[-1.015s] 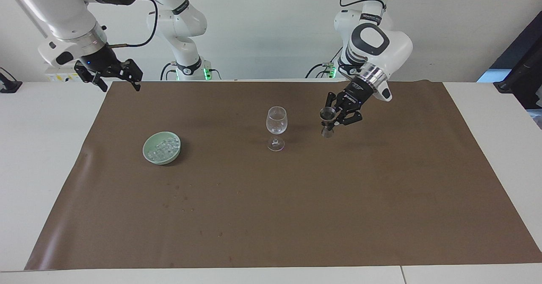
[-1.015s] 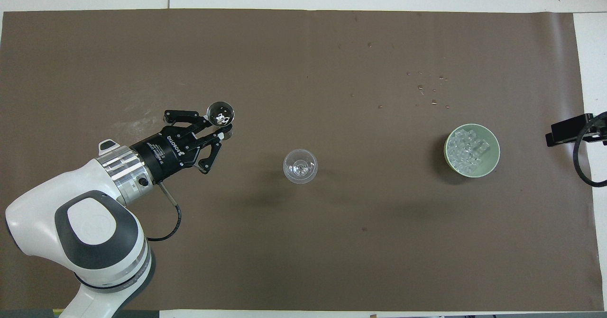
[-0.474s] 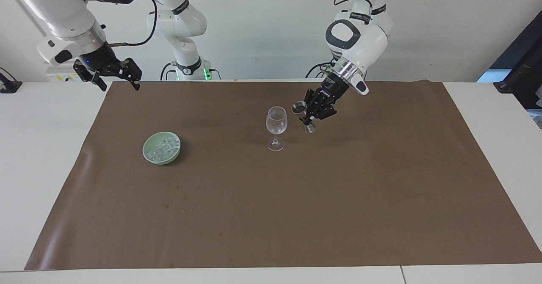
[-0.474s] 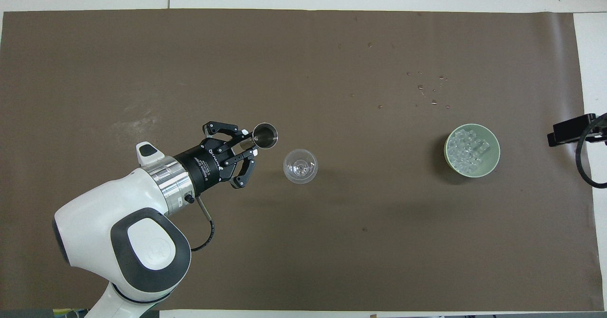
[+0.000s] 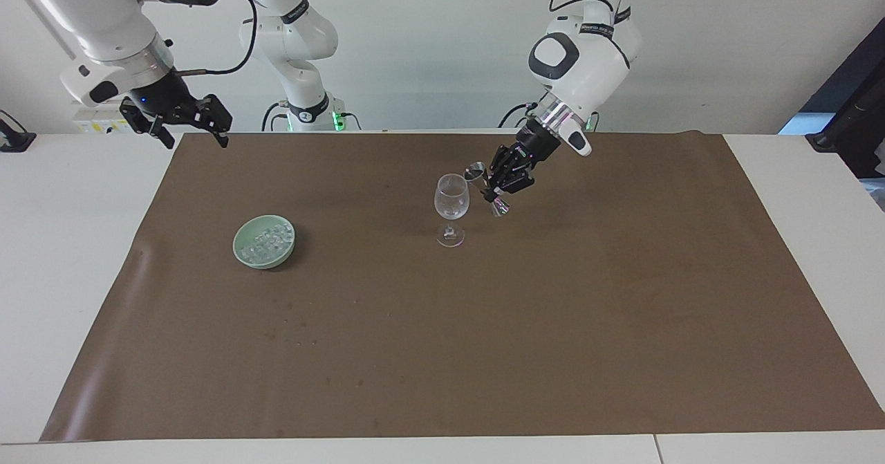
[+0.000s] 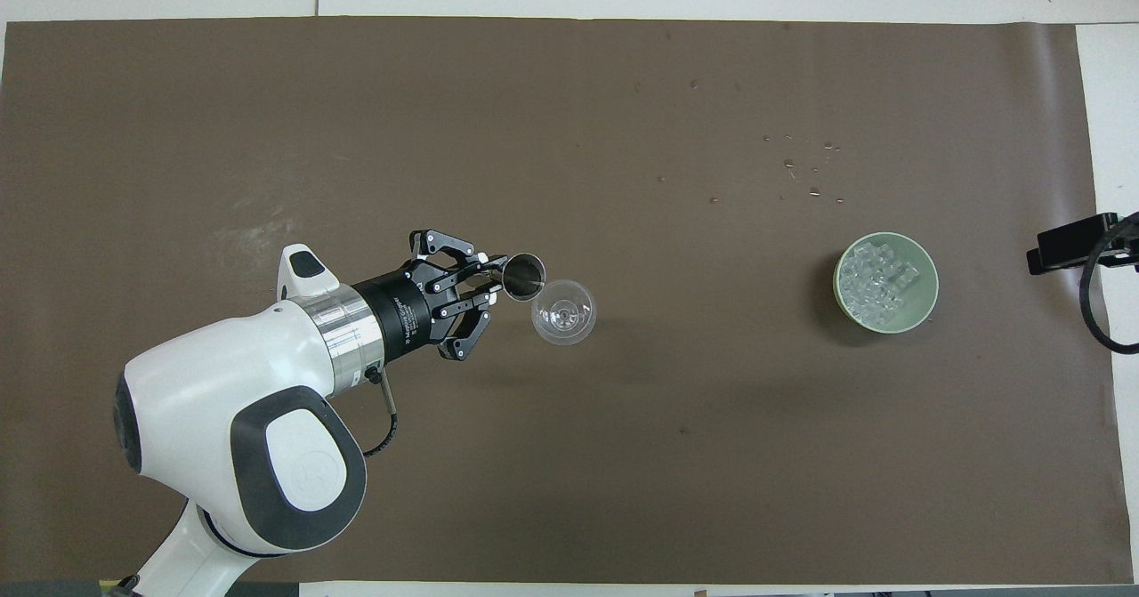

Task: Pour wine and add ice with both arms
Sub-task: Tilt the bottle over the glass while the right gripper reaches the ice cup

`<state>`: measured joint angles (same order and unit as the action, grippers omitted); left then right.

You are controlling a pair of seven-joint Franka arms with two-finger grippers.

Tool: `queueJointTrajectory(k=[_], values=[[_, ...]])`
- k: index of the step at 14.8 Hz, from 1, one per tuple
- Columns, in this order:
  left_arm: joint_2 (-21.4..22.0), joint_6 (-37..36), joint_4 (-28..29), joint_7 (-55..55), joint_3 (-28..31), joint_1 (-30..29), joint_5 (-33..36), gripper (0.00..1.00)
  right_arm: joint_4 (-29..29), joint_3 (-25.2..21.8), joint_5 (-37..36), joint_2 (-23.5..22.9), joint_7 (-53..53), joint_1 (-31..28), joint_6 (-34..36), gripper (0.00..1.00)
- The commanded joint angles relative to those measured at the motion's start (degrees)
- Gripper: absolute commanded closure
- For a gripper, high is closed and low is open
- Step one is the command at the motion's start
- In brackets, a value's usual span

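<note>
Overhead view: one wine glass (image 6: 563, 311), one jigger (image 6: 523, 276), one bowl (image 6: 886, 282)

We see one camera facing the robots from high across; another, seemingly higher, looks steeply down; both share the mat (image 5: 484, 326).

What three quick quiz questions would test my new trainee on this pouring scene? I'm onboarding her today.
1. True or false: the left gripper is shut on the jigger.
2. Where is the ice? A) in the glass B) in the green bowl C) loose on the mat
3. Fill in: the jigger's rim is tilted toward the ____.

Key:
1. True; it grips the jigger at the waist.
2. B; the bowl sits toward the right arm's end, the right gripper waiting open by the middle of the mat's right edge.
3. Glass.
</note>
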<state>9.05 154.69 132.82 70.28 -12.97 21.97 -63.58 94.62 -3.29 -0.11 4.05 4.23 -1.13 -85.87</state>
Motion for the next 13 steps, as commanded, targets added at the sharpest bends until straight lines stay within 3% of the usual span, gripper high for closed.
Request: queueJointTrajectory(k=[1, 7, 13], values=[[-0.61, -1.41, -0.99, 0.38, 0.14, 0.08, 4.24, 1.0, 0.74, 0.21, 0.99, 0.78, 0.16, -0.36, -0.79, 0.0], [-0.7, -0.7, -0.9, 0.82, 0.06, 0.18, 10.93, 1.0, 3.02, 0.3, 1.34, 1.57, 0.08, -0.1, -3.15, 0.0], [-1.04, -0.7, -1.16, 0.82, 0.05, 0.18, 17.77, 1.0, 17.69, 0.3, 1.52, 7.19, -2.2, -0.54, -17.65, 0.0]])
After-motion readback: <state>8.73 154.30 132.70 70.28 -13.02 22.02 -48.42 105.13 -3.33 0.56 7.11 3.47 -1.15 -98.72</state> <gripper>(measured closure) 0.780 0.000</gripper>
